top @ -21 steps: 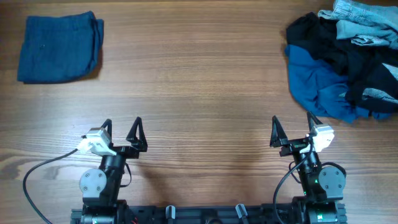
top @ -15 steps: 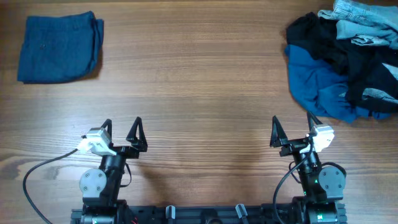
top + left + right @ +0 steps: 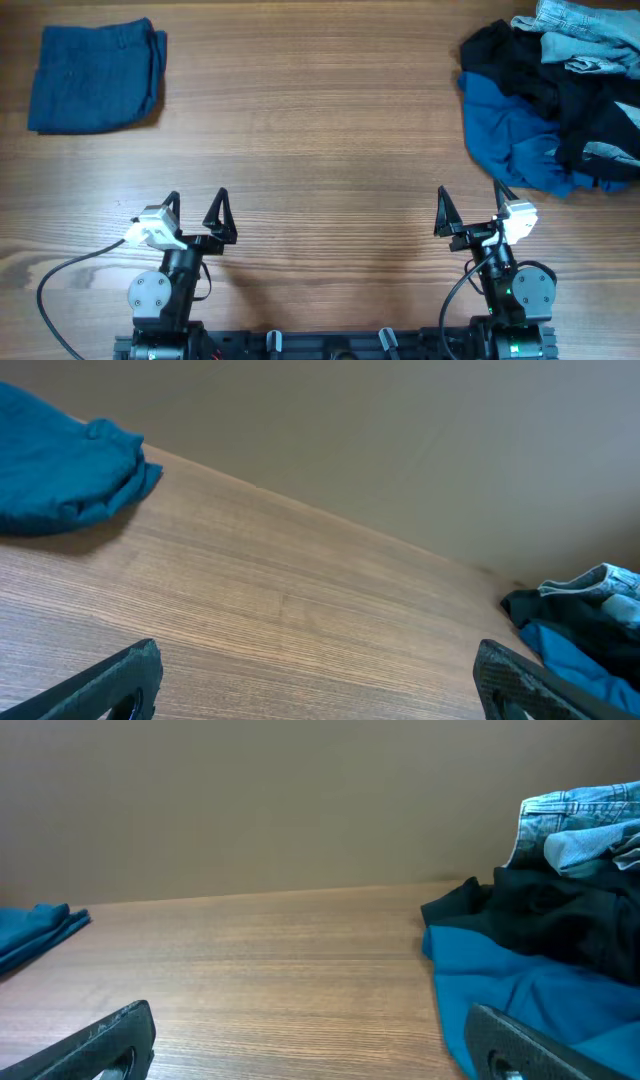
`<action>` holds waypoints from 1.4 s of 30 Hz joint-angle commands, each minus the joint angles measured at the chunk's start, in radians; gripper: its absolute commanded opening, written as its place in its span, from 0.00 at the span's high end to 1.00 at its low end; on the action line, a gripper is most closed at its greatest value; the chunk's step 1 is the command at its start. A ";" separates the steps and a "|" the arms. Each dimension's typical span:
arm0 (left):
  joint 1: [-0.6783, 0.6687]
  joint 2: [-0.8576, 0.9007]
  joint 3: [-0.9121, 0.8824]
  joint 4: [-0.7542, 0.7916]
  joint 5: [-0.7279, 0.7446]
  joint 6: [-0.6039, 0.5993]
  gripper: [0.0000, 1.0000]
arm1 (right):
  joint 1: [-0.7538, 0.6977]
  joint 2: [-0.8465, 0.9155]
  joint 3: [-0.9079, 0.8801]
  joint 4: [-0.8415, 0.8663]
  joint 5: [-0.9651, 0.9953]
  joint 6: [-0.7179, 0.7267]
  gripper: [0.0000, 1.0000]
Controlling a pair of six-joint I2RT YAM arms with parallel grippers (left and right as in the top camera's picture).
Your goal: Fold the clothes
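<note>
Across the table [image 3: 320, 120], well apart: folded blue garment [image 3: 95, 78], tangled clothes heap [image 3: 555, 100].

A wooden table [image 3: 320, 120] fills the overhead view: warm brown boards with the grain running left to right and a few darker streaks across them. Behind its far edge stands a plain wall [image 3: 250, 800] — dull beige-brown, flat in tone — meeting the tabletop in a straight line. The light is soft and even, and the shadows on the wood are faint.
</note>
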State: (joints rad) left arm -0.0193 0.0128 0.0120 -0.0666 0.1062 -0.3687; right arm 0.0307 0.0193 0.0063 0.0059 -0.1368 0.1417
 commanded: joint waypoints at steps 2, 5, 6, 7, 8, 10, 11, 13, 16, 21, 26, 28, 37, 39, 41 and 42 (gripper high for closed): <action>0.005 -0.006 -0.006 -0.001 0.013 -0.005 0.00 | -0.006 -0.005 -0.001 0.005 0.006 0.016 0.00; 0.005 -0.006 -0.006 -0.001 0.013 -0.005 0.00 | -0.006 -0.005 -0.001 0.005 0.006 0.016 0.00; 0.005 -0.006 -0.006 -0.001 0.013 -0.005 0.00 | -0.006 -0.005 -0.001 0.005 0.006 0.016 0.00; 0.005 -0.006 -0.006 -0.001 0.013 -0.005 0.00 | -0.006 -0.005 -0.001 0.005 0.006 0.016 0.00; 0.005 -0.006 -0.006 -0.001 0.013 -0.005 0.00 | -0.006 -0.005 -0.001 0.005 0.006 0.016 0.00; 0.005 -0.006 -0.006 -0.001 0.013 -0.005 0.00 | -0.006 -0.005 -0.001 0.005 0.006 0.016 0.00; 0.005 -0.006 -0.006 -0.001 0.013 -0.005 0.00 | -0.006 -0.005 -0.001 0.005 0.006 0.016 0.00; 0.005 -0.006 -0.006 -0.001 0.013 -0.005 0.00 | -0.006 -0.005 -0.001 0.005 0.006 0.016 0.00; 0.005 -0.006 -0.006 -0.001 0.013 -0.005 0.00 | -0.006 -0.005 -0.001 0.005 0.006 0.016 0.00; 0.005 -0.006 -0.006 -0.001 0.013 -0.005 0.00 | -0.006 -0.005 -0.001 0.005 0.006 0.016 0.00; 0.005 -0.006 -0.006 -0.001 0.013 -0.005 0.00 | -0.006 -0.005 -0.001 0.005 0.009 0.013 0.00; 0.005 -0.006 -0.006 -0.001 0.013 -0.005 0.00 | -0.006 -0.005 -0.001 -0.003 0.074 -0.039 0.00; 0.005 -0.006 -0.006 -0.001 0.016 -0.006 0.00 | -0.006 -0.005 -0.001 0.002 0.076 -0.034 0.00; 0.005 -0.006 -0.006 0.011 0.071 -0.005 0.00 | -0.006 -0.005 -0.001 0.013 0.077 -0.034 0.00; 0.005 -0.006 -0.006 0.010 0.128 -0.005 0.00 | -0.006 -0.005 -0.001 0.051 0.076 -0.033 0.00; 0.005 -0.005 -0.006 0.014 0.166 -0.006 0.00 | -0.006 -0.005 -0.001 0.059 0.077 -0.034 0.00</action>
State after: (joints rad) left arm -0.0193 0.0128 0.0120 -0.0605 0.1459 -0.3698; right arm 0.0307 0.0196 0.0063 0.0357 -0.0772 0.1257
